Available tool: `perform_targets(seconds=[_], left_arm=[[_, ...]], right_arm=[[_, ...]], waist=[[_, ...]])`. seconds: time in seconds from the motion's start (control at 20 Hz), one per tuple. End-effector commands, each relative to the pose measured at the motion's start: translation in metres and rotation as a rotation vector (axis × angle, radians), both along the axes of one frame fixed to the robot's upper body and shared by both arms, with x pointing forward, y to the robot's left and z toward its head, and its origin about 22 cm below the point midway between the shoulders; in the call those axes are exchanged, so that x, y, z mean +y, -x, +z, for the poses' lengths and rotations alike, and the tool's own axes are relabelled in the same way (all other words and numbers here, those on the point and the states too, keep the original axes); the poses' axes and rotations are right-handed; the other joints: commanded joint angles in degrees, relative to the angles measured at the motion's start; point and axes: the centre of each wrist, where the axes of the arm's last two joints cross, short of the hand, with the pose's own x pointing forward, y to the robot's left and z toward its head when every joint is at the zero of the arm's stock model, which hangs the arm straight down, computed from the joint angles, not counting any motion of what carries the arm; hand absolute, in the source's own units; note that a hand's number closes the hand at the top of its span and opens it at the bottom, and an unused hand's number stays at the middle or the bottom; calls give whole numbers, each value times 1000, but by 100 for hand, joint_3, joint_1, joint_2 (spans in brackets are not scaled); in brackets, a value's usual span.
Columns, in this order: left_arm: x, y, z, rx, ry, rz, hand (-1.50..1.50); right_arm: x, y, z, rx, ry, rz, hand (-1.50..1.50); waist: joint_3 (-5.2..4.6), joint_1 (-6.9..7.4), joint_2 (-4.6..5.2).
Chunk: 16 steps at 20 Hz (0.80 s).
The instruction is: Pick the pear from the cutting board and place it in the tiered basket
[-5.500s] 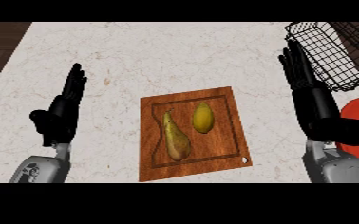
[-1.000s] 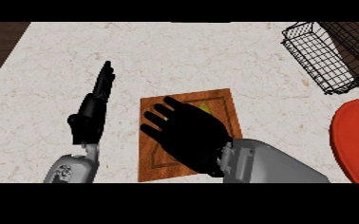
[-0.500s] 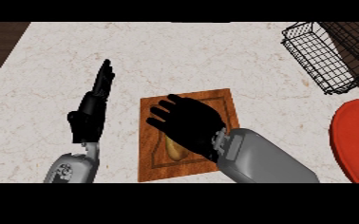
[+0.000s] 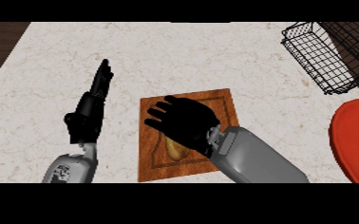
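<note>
The task was at its grasping step and nothing had yet been carried. The right robot hand (image 4: pixel 181 119) lay over the cutting board (image 4: pixel 223 99), fingers curled downward above the pear (image 4: pixel 175 149), of which only a yellowish patch showed below the palm, on the board's inner field. Whether the fingers were closed round the fruit or only hung over it could not be made out, since the palm and the grey forearm covered the contact. Judging from this, the lift, the carry across the bench (image 4: pixel 196 52) and the placing into the tiered basket (image 4: pixel 324 59) were all left to do; the basket stood well apart at the upper right, cut off by the picture's edge, and its tiers could not be told apart. The left robot hand (image 4: pixel 89 109) rested released beside the board's left edge, fingers straight and pointing up. A red round thing (image 4: pixel 347 137) at the right edge was only partly in view.
</note>
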Motion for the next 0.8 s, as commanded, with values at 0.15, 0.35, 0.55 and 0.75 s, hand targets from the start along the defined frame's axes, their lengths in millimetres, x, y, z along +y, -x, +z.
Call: perform_targets(seconds=[0.15,0.35,0.55,0.75], left_arm=[[-7,19,-16,2,13,7,0],[-2,-2,6,13,7,-6,0],[1,6,-6,-2,15,7,0],[-12,6,0,13,11,1,0]], right_arm=[[2,-17,-7,27,39,-11,-150],[13,-8,-12,15,46,2,-150],[21,-7,-25,39,40,-17,-150],[18,-7,-33,42,34,-34,-150]], waist=[[0,14,0],[0,-5,-1],[0,8,1],[0,-2,1]])
